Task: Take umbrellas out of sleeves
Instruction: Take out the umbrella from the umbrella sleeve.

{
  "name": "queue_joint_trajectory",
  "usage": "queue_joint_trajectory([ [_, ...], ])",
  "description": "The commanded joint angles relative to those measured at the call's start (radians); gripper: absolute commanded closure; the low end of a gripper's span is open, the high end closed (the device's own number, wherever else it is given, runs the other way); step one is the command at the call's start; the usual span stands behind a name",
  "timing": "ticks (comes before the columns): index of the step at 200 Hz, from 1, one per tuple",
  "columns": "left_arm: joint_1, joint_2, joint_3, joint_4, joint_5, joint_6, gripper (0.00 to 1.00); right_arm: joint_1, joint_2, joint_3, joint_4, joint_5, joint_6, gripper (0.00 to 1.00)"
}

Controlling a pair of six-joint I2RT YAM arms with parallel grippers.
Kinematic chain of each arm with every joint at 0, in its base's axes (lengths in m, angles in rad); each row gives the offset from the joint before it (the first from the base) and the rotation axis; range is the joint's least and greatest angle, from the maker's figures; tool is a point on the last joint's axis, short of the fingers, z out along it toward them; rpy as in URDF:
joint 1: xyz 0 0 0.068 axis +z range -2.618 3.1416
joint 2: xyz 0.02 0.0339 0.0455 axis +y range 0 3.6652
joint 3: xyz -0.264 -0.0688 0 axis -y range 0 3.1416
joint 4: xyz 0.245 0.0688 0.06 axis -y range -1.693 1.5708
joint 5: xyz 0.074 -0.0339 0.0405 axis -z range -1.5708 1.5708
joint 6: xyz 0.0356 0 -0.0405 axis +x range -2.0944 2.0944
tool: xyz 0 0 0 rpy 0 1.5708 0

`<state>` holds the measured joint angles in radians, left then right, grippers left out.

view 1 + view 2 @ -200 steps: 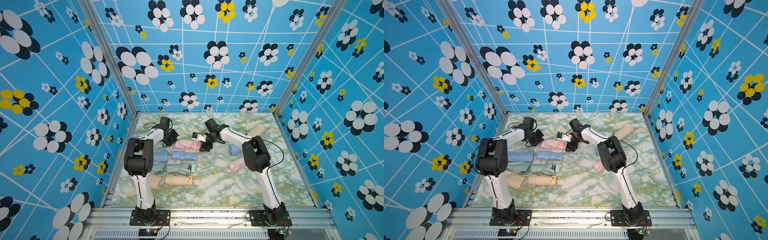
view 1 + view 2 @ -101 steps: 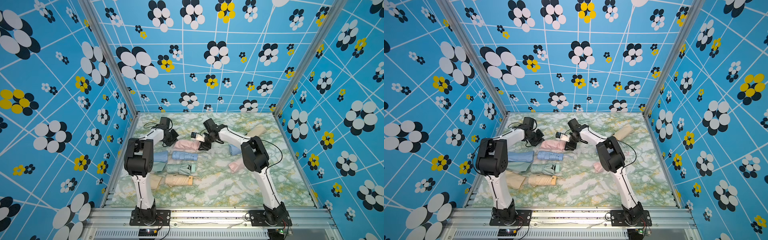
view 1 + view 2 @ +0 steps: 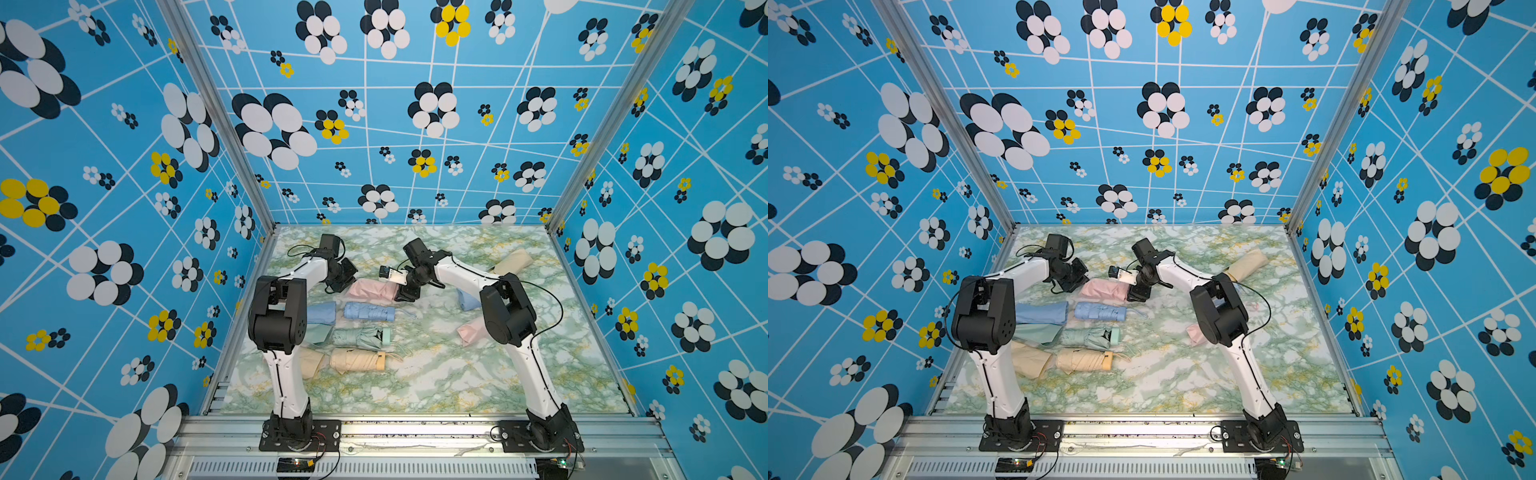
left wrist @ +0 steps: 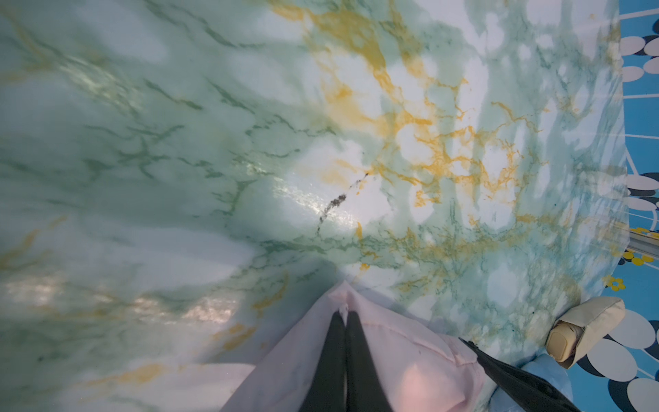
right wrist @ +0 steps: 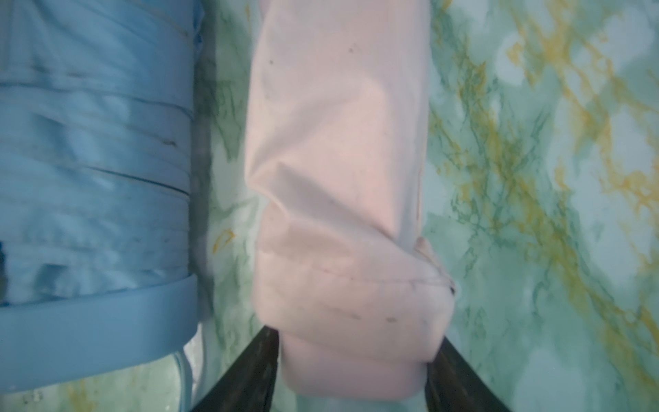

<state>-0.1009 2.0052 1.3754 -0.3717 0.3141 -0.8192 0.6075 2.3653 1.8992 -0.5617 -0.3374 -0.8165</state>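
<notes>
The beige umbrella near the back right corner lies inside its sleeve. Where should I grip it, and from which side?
Grip the stubby handle showing at the open mouth of the beige sleeve. That mouth faces the middle of the table, so come from there, in line with the sleeve. The far end looks closed, smooth cloth and would probably slip.

Blue wall panels (image 3: 415,166) printed with white, black and yellow flowers and white lines, aluminium corner posts (image 3: 217,116), green-and-gold marbled tabletop (image 3: 415,395), slotted metal front rail (image 3: 415,428), bright even light.
</notes>
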Motion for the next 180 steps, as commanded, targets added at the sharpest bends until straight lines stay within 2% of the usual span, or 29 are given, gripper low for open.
queue_joint_trajectory([
  [1, -0.011, -0.03, -0.015, -0.004, 0.016, 0.006, 1.0, 0.012, 0.034, 0.012, 0.009, 0.017, -0.015, 0.38],
  [17, -0.011, -0.03, -0.013, -0.006, 0.017, 0.008, 1.0, 0.014, 0.034, 0.016, 0.002, 0.011, -0.014, 0.44],
  [88, 0.005, -0.054, -0.019, -0.026, -0.004, 0.028, 1.0, 0.022, 0.02, 0.009, -0.001, 0.003, -0.014, 0.56],
  [180, 0.041, -0.078, -0.046, -0.034, -0.019, 0.049, 1.0, 0.033, 0.006, -0.004, -0.002, -0.002, -0.018, 0.59],
])
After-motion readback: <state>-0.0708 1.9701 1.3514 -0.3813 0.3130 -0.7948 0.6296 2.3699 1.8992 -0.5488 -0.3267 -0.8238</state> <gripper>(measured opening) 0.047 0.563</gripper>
